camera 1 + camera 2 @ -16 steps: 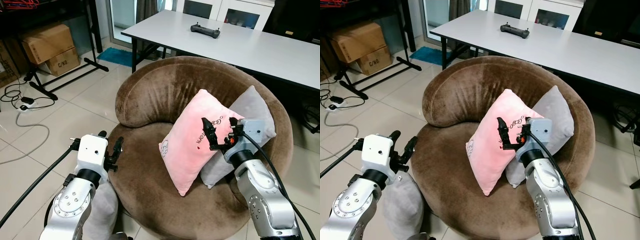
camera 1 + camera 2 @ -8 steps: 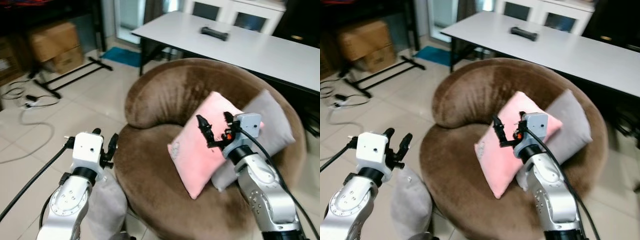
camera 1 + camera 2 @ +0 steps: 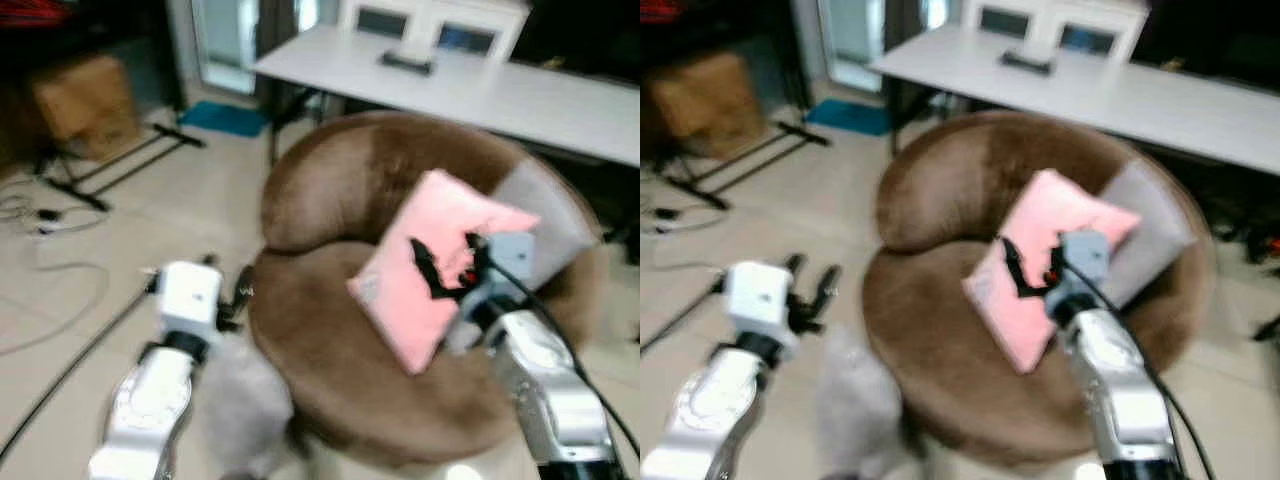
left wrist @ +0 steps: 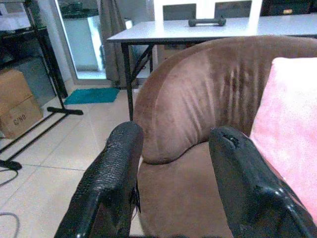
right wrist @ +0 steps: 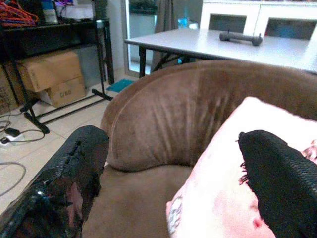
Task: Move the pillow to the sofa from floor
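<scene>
The head views are blurred. A grey pillow (image 3: 245, 400) lies on the tile floor against the left side of the round brown sofa (image 3: 330, 190). High above it my left gripper (image 3: 228, 275) stands open and holds nothing; its wrist view looks between the fingers (image 4: 119, 168) at the sofa's back. A pink pillow (image 3: 430, 260) leans on the sofa seat against another grey pillow (image 3: 545, 195). My right gripper (image 3: 445, 258) is open in front of the pink pillow (image 5: 223, 163), well short of its face.
A long white table (image 3: 480, 90) with a black controller (image 3: 405, 62) stands behind the sofa. Cardboard boxes (image 3: 75, 105), a black rack's legs (image 3: 130, 165) and cables (image 3: 50, 215) are on the floor to the left. Open tiles lie left of the sofa.
The whole picture has shifted and blurred, so the camera has moved. Both grippers stay open, and the right one is still before the pink pillow.
</scene>
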Tool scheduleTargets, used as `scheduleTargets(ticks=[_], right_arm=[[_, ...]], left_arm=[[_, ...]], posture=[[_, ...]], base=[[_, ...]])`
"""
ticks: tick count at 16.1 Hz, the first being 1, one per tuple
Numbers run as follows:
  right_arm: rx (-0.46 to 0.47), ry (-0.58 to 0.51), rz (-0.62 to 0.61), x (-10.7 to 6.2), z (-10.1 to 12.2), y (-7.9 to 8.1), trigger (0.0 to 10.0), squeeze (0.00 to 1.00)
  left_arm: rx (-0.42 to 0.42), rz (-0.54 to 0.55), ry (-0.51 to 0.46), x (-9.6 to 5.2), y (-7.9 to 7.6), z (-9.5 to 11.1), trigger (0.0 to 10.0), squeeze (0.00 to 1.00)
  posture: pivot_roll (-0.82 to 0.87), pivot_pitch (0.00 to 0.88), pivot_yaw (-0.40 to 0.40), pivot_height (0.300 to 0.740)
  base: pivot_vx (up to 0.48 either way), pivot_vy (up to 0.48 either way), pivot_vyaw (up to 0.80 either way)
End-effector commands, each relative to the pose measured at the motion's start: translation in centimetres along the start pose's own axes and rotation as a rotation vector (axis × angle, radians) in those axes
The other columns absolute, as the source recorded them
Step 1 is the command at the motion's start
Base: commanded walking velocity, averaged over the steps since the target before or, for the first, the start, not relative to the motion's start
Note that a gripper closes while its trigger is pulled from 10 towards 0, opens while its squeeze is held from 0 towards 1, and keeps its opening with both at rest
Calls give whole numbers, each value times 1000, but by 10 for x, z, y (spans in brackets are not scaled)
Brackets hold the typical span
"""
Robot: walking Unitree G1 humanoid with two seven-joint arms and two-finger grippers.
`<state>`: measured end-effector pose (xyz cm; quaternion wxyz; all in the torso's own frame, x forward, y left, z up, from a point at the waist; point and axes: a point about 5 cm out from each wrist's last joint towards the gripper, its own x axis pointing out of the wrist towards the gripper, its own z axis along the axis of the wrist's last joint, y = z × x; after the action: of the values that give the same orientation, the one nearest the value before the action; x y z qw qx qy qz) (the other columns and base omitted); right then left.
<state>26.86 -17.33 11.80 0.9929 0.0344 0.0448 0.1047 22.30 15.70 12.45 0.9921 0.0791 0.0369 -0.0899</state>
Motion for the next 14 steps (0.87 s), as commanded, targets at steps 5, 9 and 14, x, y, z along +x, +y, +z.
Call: scheduleTargets(ticks=[5, 9, 14], right_arm=[[2, 61, -43, 1, -3, -4, 10000, 0], [11, 63, -93, -2, -4, -5, 10000, 0], [57, 82, -135, -7, -9, 1, 10000, 0]], left_arm=[[29, 28, -9, 3, 9, 3, 10000, 0], [40, 42, -7, 5, 14, 3, 10000, 0], [60, 30, -5, 11, 17, 4, 10000, 0]], posture=[[70, 0, -83, 740], [71, 0, -83, 740], [67, 0, -60, 740]], base=[[0, 428, -469], [0, 431, -786], [0, 435, -788]])
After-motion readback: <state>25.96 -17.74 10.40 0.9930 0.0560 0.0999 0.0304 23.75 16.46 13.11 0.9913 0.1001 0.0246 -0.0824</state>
